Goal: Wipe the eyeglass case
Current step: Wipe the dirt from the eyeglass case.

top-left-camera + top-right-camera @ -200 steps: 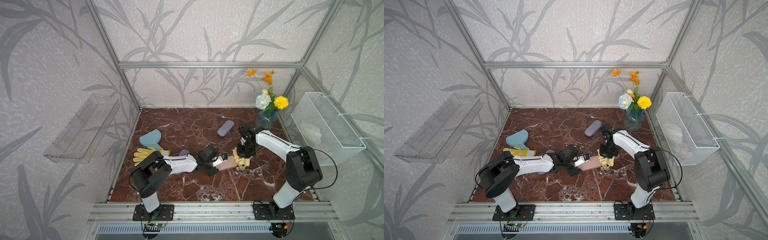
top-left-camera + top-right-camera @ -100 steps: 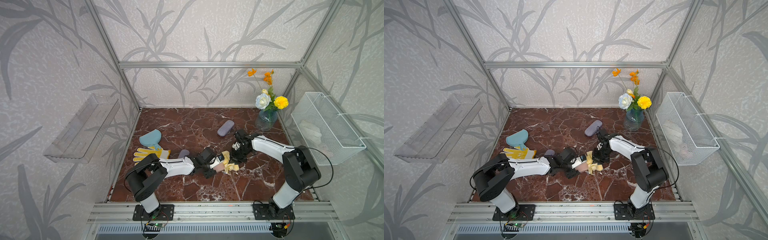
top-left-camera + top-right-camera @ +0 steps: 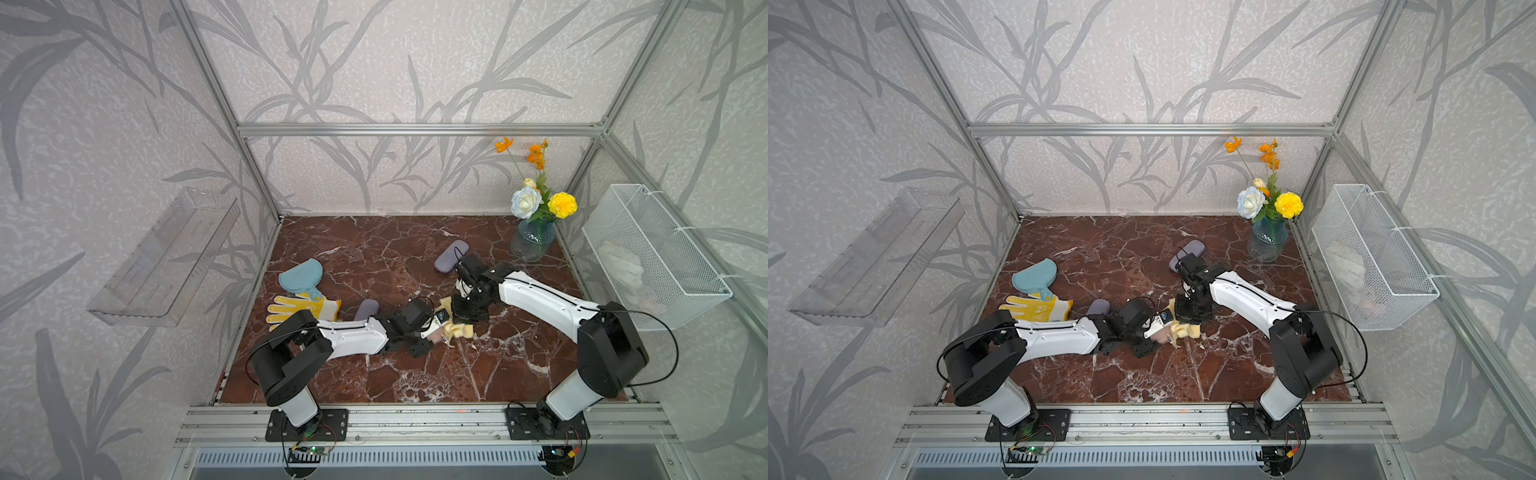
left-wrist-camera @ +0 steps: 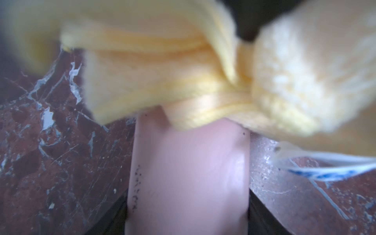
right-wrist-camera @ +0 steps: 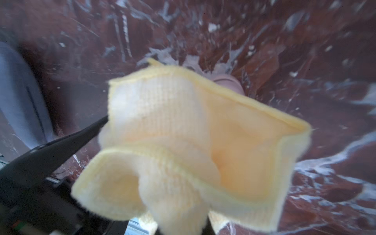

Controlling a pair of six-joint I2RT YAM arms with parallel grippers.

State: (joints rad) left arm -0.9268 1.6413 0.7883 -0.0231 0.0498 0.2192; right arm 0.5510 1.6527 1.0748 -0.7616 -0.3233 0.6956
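Left wrist view: pale pink eyeglass case (image 4: 189, 173) close up, smooth and rounded, with small dark specks along one edge; far end buried under a fluffy yellow cloth (image 4: 162, 81).
Case position: near the middle of the red marble worktop (image 3: 374, 257), between the two arms; resting on it or just above, cannot tell.
Left pincer (image 3: 426, 335): partly open, clamped across the case's width, a dark jaw on either side.
Right pincer (image 3: 464, 318): closed tight on the bunched cloth, holding it over the case's far end.
Right wrist view: ribbed weave and hemmed edge of the cloth filling the middle of the frame; only the case's rounded tip showing past it.
Top views: case almost hidden, a pink sliver beside the cloth.
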